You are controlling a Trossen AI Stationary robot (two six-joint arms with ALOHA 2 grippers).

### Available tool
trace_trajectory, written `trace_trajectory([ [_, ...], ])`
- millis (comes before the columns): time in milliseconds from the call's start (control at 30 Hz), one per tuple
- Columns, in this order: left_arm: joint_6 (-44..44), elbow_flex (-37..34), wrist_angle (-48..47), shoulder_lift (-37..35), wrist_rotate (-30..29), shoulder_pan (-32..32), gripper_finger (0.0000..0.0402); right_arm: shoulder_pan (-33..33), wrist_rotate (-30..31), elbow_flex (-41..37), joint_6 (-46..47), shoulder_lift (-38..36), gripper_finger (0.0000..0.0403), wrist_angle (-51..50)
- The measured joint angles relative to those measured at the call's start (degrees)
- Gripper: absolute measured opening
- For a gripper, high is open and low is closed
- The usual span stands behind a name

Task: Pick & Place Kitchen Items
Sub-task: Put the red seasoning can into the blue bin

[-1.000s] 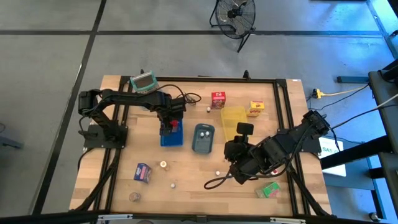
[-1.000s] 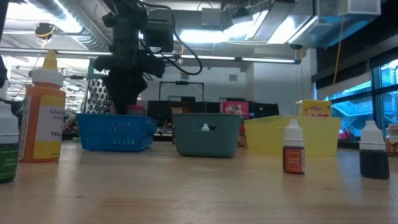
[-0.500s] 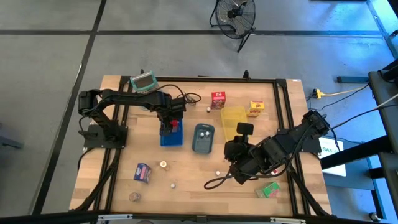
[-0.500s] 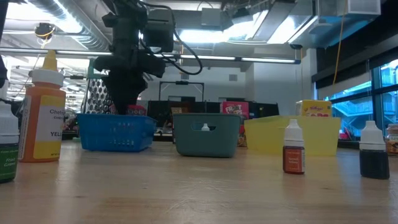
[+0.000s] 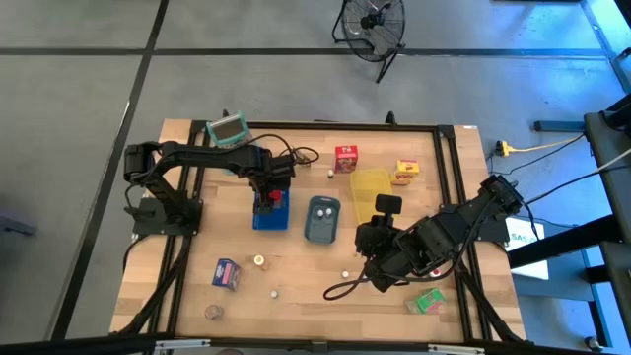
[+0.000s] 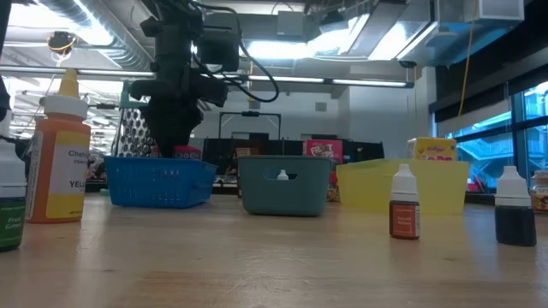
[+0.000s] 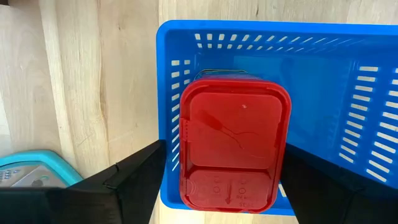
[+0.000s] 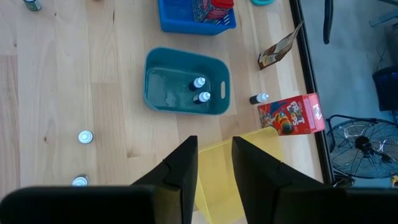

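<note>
Two arms show in the high view: the left gripper (image 5: 269,193) sits left of centre over the blue tray (image 5: 272,220), a red carton (image 5: 277,197) under it; the right gripper (image 5: 383,209) waits at centre right, near the yellow tray (image 5: 369,187). Other cartons lie scattered: red (image 5: 346,158) and yellow (image 5: 406,173) at upper centre, blue-purple (image 5: 227,274) at lower left, green (image 5: 428,301) at lower right.

In the low view the left arm hangs over the blue tray at left; the grey-blue tray (image 6: 283,186) stands mid-frame. Bottles stand on the pale wooden table (image 6: 257,265), with a bright ceiling and windows behind.

The left wrist view shows the carton at centre, upright inside the tray against its near wall, with the jaws spread on either side and apparently clear of it. A risk: if a finger catches the carton on lifting away, it could topple or drag the tray.

In the right wrist view the jaws stand slightly apart, empty, above the yellow tray; two small bottles (image 8: 199,90) lie in the grey-blue tray at upper centre.
</note>
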Motion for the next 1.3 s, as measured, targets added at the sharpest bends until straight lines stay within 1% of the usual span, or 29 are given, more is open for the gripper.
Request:
trace_trajectory([
  [167, -0.7, 0.0, 0.0, 0.0, -2.5, -0.2, 0.0294, 0.0, 0.0, 0.0, 0.0, 0.0, 0.0101, 0.2],
  [700, -0.8, 0.0, -0.2, 0.0, -3.2, -1.1, 0.0293, 0.0, 0.0, 0.0, 0.0, 0.0, 0.0101, 0.3],
  [967, -1.3, 0.0, -0.5, -0.5, -4.5, -1.1, 0.0292, 0.0, 0.0, 0.0, 0.0, 0.0, 0.0101, 0.5],
  [1300, -1.3, 3.9, -3.5, -0.5, -4.5, -1.9, 0.0292, 0.0, -0.1, 0.0, 0.0, 0.0, 0.0101, 0.5],
])
